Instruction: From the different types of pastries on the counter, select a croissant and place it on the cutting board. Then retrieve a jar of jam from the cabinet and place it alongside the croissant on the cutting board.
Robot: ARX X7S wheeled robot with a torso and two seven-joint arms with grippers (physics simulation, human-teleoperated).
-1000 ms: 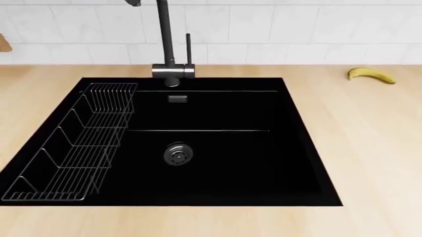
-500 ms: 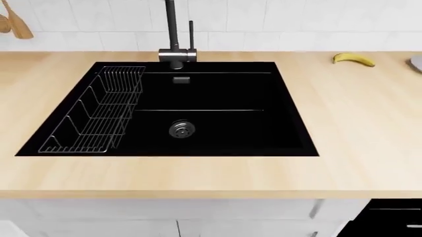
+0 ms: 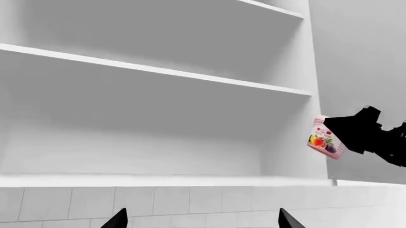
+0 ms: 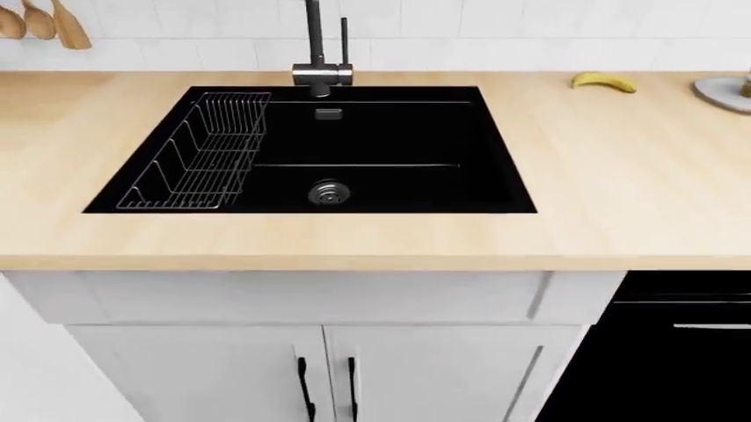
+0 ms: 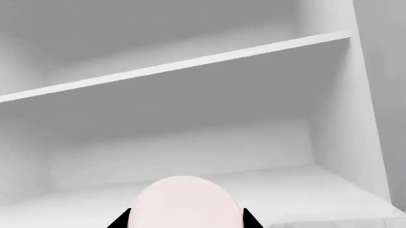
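Note:
The jar of jam [image 3: 326, 139], pinkish with a fruit label, shows in the left wrist view, held in the air by my black right gripper [image 3: 355, 134] in front of the white cabinet shelves. In the right wrist view its pale pink top [image 5: 184, 202] fills the space between my right gripper's [image 5: 184, 224] two black fingers. My left gripper [image 3: 201, 221] is open and empty, its tips wide apart, facing the tiled wall under the cabinet. The pale wood counter [image 4: 634, 176] with its black sink [image 4: 352, 149] shows in the head view. The croissant, cupcake and cutting board are out of view.
A yellow banana [image 4: 604, 82] lies at the counter's back right, and a grey plate's rim [image 4: 718, 92] shows at the right edge. A wire rack [image 4: 200, 154] sits in the sink's left side, behind it a black tap [image 4: 319, 53]. Wooden spoons [image 4: 41, 22] hang top left. White cabinet doors [image 4: 317, 369] stand below.
The head view has drawn back from the sink. The sink looks smaller and higher, and the counter's front edge, the doors below and the grey plate have come into view.

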